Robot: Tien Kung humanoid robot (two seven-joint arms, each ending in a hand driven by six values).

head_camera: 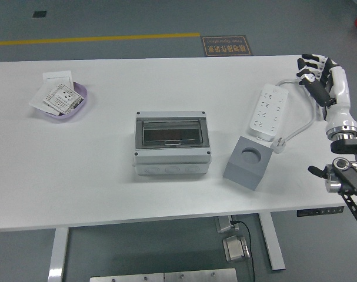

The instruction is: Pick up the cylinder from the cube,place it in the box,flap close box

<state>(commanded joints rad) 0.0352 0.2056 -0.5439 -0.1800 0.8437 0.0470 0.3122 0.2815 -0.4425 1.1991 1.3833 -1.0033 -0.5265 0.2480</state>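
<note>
Hovering right hand [319,73] (empty), box [172,144] shut — cube [247,163] beside.

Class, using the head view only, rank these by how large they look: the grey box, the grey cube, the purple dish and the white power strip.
1. Grey box, clearly largest.
2. Power strip and grey cube: too alike to rank.
3. Purple dish, partly covered by cards, seems smallest.

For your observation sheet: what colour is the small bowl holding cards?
Light purple bowl, head view.
</note>
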